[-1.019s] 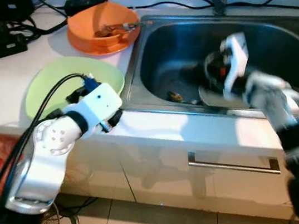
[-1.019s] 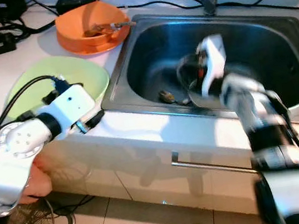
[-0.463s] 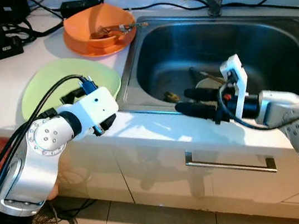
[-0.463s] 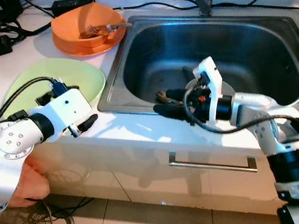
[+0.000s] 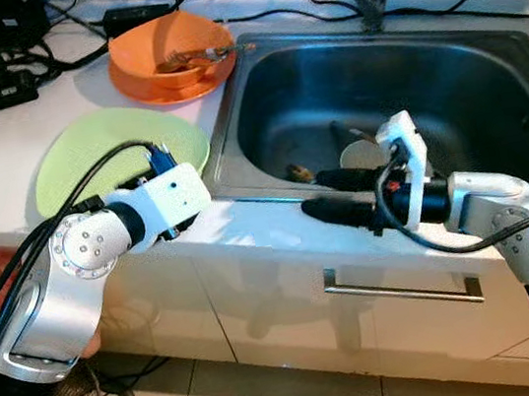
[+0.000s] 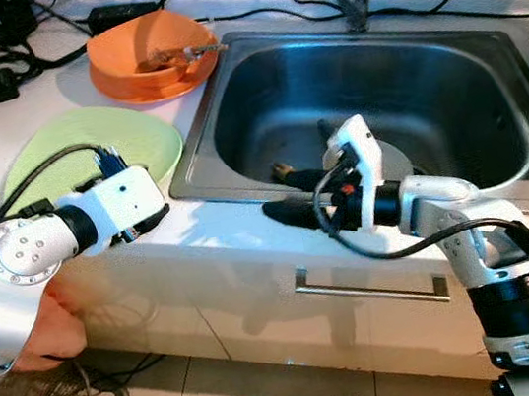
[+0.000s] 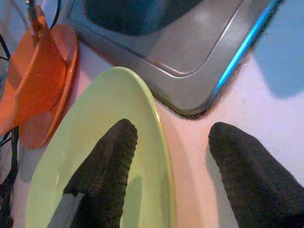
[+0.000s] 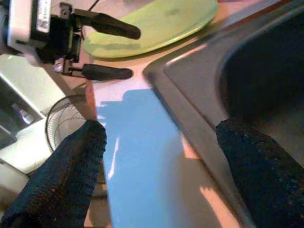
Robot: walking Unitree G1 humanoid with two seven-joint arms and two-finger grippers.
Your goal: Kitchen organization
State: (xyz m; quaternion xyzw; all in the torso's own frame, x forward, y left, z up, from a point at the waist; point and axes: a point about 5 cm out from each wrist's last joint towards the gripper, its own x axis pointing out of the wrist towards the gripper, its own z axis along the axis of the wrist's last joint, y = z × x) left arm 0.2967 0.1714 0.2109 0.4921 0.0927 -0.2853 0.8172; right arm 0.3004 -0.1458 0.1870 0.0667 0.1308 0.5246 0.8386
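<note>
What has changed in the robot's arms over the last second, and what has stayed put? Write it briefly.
The right gripper has moved across from over the sink, where it was a second ago, and now lies level over the front counter edge, fingers open and empty, pointing toward the left gripper. The left gripper stays open at the green plate. The orange bowl has not moved.

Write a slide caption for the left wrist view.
Open left tool straddles the green plate's rim beside the sink.

One green plate [image 5: 89, 159]; one orange bowl [image 5: 167, 45]; one sink [image 5: 446, 81]; two grippers.
</note>
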